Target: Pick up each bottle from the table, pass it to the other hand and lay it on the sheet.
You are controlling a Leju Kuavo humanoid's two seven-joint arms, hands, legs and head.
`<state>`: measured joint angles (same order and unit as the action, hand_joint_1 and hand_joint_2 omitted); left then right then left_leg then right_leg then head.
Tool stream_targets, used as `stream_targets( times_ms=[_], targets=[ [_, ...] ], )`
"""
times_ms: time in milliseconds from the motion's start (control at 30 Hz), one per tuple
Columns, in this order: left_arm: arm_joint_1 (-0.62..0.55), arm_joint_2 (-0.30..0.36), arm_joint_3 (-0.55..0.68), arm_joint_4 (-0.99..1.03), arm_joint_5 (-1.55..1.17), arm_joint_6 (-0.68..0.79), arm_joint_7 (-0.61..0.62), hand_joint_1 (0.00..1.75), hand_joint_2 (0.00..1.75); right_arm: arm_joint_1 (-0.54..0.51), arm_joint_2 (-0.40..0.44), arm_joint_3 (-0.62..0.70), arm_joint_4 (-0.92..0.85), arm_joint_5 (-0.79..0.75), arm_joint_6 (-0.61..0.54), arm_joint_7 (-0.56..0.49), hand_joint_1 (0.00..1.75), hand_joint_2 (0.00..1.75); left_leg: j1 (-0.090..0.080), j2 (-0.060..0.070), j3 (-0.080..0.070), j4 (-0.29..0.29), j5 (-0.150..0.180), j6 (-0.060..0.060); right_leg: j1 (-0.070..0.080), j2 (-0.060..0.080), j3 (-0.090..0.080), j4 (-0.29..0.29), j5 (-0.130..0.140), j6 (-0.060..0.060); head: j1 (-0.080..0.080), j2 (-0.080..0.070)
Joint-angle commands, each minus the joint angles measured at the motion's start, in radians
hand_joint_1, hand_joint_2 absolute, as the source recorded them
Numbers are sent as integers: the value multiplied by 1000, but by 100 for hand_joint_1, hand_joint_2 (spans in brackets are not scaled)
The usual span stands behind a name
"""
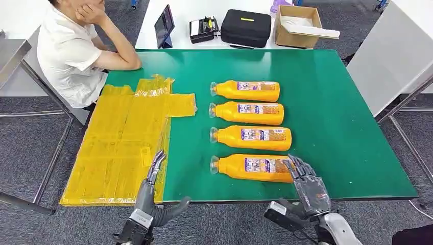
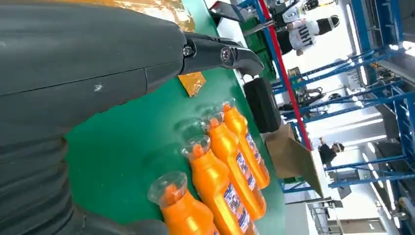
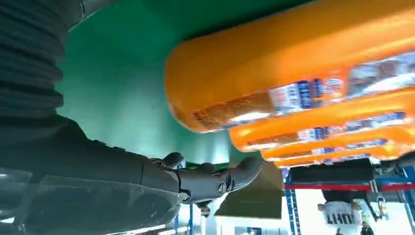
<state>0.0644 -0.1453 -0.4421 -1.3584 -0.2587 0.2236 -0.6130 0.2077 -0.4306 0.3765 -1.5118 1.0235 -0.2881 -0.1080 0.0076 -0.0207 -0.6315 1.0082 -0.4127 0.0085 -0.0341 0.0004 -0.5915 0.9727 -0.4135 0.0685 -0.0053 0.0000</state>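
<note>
Several orange bottles with clear caps lie side by side on the green table (image 1: 337,127), caps pointing left. The nearest bottle (image 1: 253,168) (image 3: 293,63) has my right hand (image 1: 308,185) at its base end, open and stretched over the tabletop, holding nothing. The bottle behind it (image 1: 251,138) lies untouched. My left hand (image 1: 153,196) hangs open at the front edge, by the near corner of the yellow sheet (image 1: 122,148). Its fingers (image 2: 220,54) point out over the table toward its far side.
A person in a white shirt (image 1: 71,51) sits at the table's far left corner, elbow on the top. Behind the green table a white table carries a tablet (image 1: 164,25), a black case (image 1: 246,28) and a cardboard box (image 1: 298,25).
</note>
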Motion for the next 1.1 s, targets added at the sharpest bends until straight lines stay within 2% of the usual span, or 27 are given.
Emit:
stream_targets(
  times_ms=[33, 133, 167, 333, 400, 600, 733, 800, 833, 867, 900, 933, 1000, 1100],
  targets=[
    [-33, -11, -22, 59, 8, -14, 7, 0, 175, -57, -33, 7, 75, -7, 53, -39, 0, 175, 1, 3, 6, 0, -2, 0, 2, 1, 6, -1, -1, -4, 0, 0],
    [-36, -10, -36, 61, 7, -18, 8, 0, 175, -74, -17, 30, 77, 26, 40, -37, 0, 175, 1, 4, 8, 0, -3, -1, 2, 2, 8, -2, -2, -6, 0, 0],
    [-37, -9, -39, 60, 7, -18, 8, 0, 175, -77, -17, 35, 69, 31, 38, -39, 0, 175, -1, 2, 3, -1, -1, 0, 1, 1, 3, -1, 0, -2, 0, 0],
    [-43, -11, -48, 65, 8, -16, 8, 0, 175, -100, -8, 29, 75, 10, 53, -43, 0, 175, 1, 4, 7, 0, -3, 0, 3, 2, 6, -2, -1, -4, 0, 0],
    [-51, -8, -61, 72, 10, -21, 7, 0, 175, -135, 47, 1, 131, -82, 82, -108, 0, 175, 0, 3, 4, -1, -1, 0, 2, 1, 3, -2, 0, -3, 0, 0],
    [-63, -5, -72, 76, 11, -26, 4, 0, 175, -200, 84, 40, 224, -44, 90, -132, 0, 175, 1, 3, 5, -1, -1, 0, 2, 2, 5, -2, 0, -4, 0, 0],
    [-63, -9, -73, 79, 10, -27, 4, 0, 175, -189, 98, 27, 252, -70, 85, -138, 0, 175, 0, 2, 4, -1, 0, 0, 2, 1, 3, -2, 0, -2, 0, 0],
    [-64, -10, -73, 83, 8, -20, 0, 0, 175, -190, 105, 26, 269, -78, 80, -145, 0, 175, 1, 3, 9, -1, -2, 0, 3, 1, 9, -3, -2, -5, 0, 0],
    [-63, -10, -73, 84, 7, -19, -1, 0, 175, -191, 107, 25, 273, -83, 81, -147, 0, 175, 0, 2, 5, -1, -1, 0, 2, 0, 5, -2, -1, -3, 0, 0],
    [-64, -8, -73, 84, 8, -17, -2, 0, 175, -193, 113, 17, 282, -117, 97, -159, 0, 175, 1, 3, 8, -1, -2, 0, 3, 1, 8, -3, -2, -5, 0, 0],
    [-66, -5, -75, 86, 10, -17, -5, 0, 175, -201, 124, 0, 301, -198, 148, -188, 0, 175, 0, 3, 6, -1, -1, 0, 2, 1, 6, -2, -1, -3, 0, 0],
    [-68, -5, -74, 92, 17, -21, -6, 0, 175, -212, 130, -6, 317, -210, 157, -190, 0, 175, 0, 2, 3, -1, 0, 0, 1, 1, 3, -2, 0, -2, 0, 0],
    [-78, -7, -75, 111, 20, -28, -5, 0, 175, -265, 148, 16, 383, -172, 162, -194, 0, 175, 0, 4, 5, -1, -1, 0, 2, 2, 4, -2, 0, -3, 0, 0],
    [-84, -11, -83, 125, 21, -36, -6, 0, 175, -289, 154, 44, 426, -144, 179, -185, 0, 175, 1, 6, 7, -1, -1, 0, 3, 4, 7, -3, 0, -5, 0, 0]
  ],
)
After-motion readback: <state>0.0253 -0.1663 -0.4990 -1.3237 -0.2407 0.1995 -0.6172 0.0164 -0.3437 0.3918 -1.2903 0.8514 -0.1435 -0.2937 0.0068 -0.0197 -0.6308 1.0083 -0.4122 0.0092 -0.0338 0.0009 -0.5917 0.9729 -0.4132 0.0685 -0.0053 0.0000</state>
